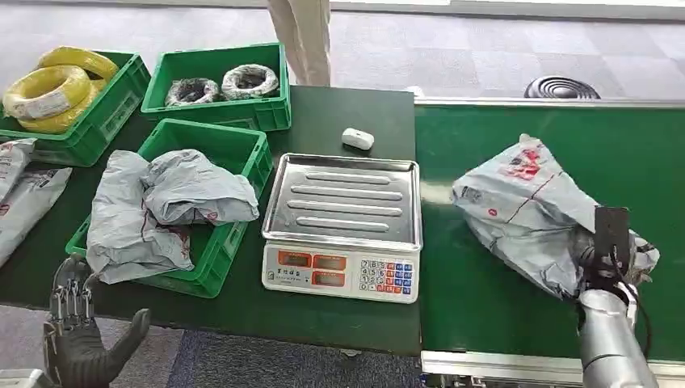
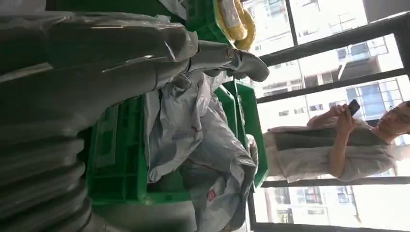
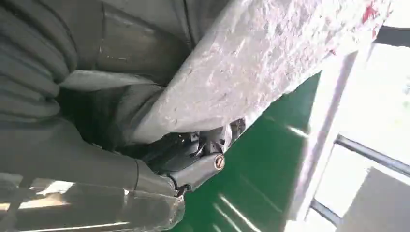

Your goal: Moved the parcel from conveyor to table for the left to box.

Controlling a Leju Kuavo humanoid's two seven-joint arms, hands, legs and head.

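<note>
A crumpled grey parcel [image 1: 525, 202] with red markings lies on the green conveyor [image 1: 485, 291] at the right. My right hand [image 1: 602, 250] grips its near right end. In the right wrist view the parcel [image 3: 251, 63] lies across the hand, with dark fingers [image 3: 193, 164] curled under it just above the belt. My left hand [image 1: 81, 331] hangs open with fingers spread, below the table's front left edge, close to the green crate [image 1: 230, 242]. In the left wrist view that hand [image 2: 96, 63] is empty in front of the crate [image 2: 116, 159].
Grey parcels [image 1: 174, 202] fill the near crate. A steel-topped scale [image 1: 343, 218] sits mid-table, a small white object [image 1: 358, 138] behind it. Farther crates hold yellow cable coils [image 1: 56, 89] and dark coils [image 1: 222, 81]. A person [image 1: 300, 36] stands beyond the table.
</note>
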